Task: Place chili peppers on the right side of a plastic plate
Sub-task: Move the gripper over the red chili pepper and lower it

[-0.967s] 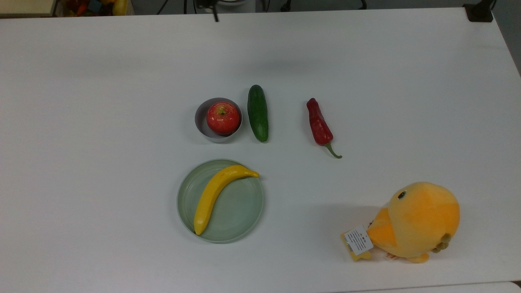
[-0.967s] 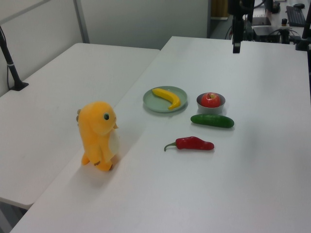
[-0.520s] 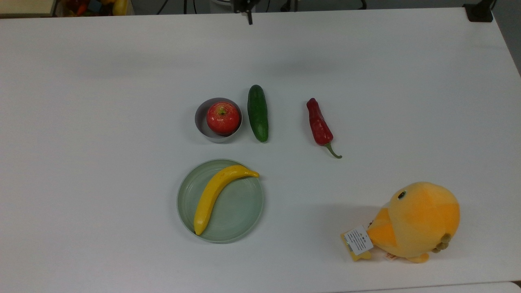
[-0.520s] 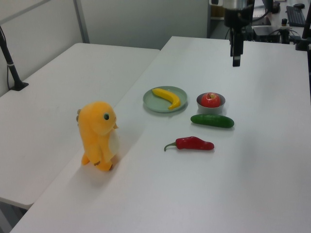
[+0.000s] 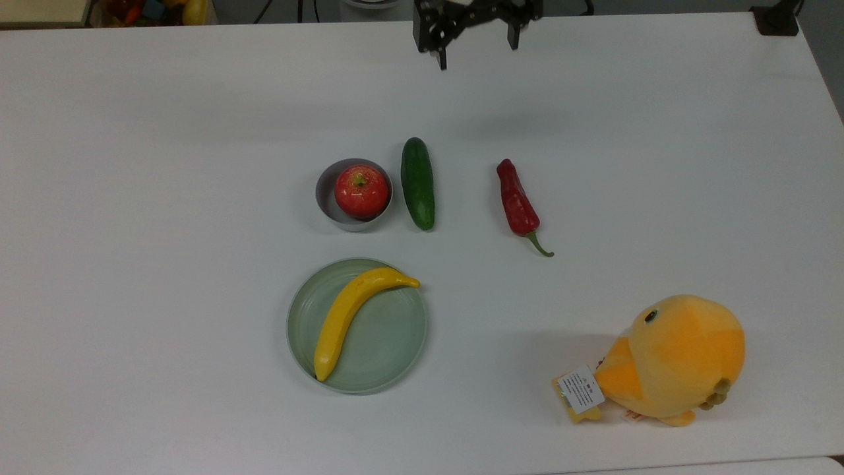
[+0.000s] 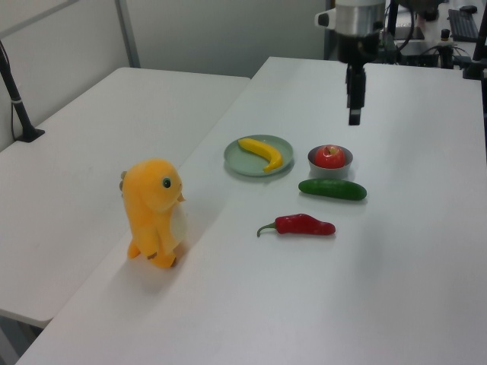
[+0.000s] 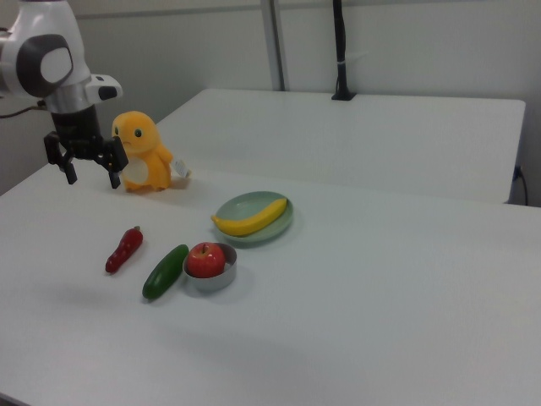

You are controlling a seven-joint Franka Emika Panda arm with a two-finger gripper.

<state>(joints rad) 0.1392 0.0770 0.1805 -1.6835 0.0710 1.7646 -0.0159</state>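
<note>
While the gripper hangs high with fingers spread wide and empty, the chili lies on the bench, well apart from the plastic plate, on the top view's right. Glossy, tapered, probably light and slippery: pinch across its thick middle, not the thin stem.

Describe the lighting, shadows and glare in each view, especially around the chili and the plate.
Top view: even, soft light; the chili and plastic plate cast hardly any shadow, and a faint blurred one lies beside the plush toy. Left view: the table looks bright and washed out; the open gripper hangs above it. Right view: small highlights on the apple and cucumber.
</note>
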